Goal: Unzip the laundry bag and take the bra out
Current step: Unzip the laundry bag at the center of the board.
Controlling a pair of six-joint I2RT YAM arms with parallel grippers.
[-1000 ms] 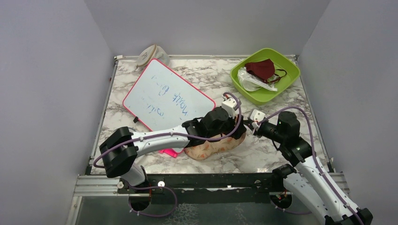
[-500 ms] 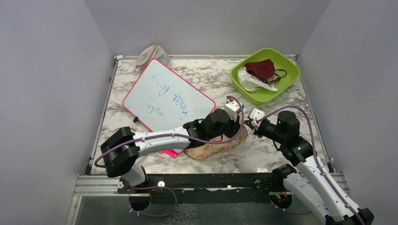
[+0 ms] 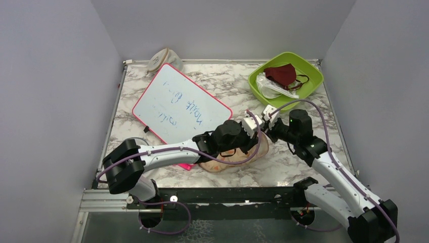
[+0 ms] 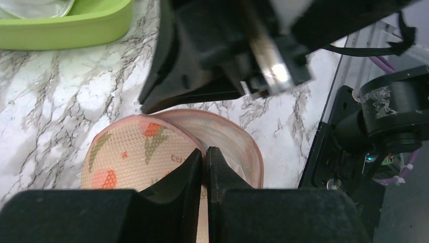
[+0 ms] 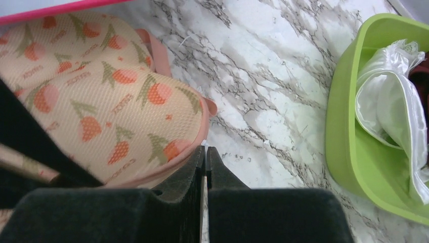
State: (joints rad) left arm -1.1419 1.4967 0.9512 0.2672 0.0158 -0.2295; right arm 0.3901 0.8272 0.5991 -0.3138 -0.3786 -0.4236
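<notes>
Left gripper (image 4: pixel 205 152): jaws pressed together, and the pink zip edging of the laundry bag (image 4: pixel 136 152) runs right into the tips, so it reads as clamped on that edging. The printed mesh panel sits to the left of the left jaws. Directly to their right the bag's mouth gapes, with pale lining (image 4: pixel 230 139) showing inside the pink rim. The right arm's black wrist body (image 4: pixel 212 50) hangs close ahead of the left jaws, above the bag's far edge. Right gripper (image 5: pixel 205 151): jaws also together, tips touching the bag's pink rim from the outer side; can't tell whether anything is actually pinched between them. From the right jaws the bag spreads ahead and to the left, lying on the marble table (image 5: pixel 263 101), with a small pink tab (image 5: pixel 210 107) sticking out just ahead of the tips. The green tray (image 5: pixel 349 152) is off to the right of the right jaws, apart from the bag. White satiny fabric in it lies beside a maroon mask (image 3: pixel 282 74). A pink-framed whiteboard (image 3: pixel 179 104) lies beyond the bag on the left jaws' side, with the bag's end touching its frame.
</notes>
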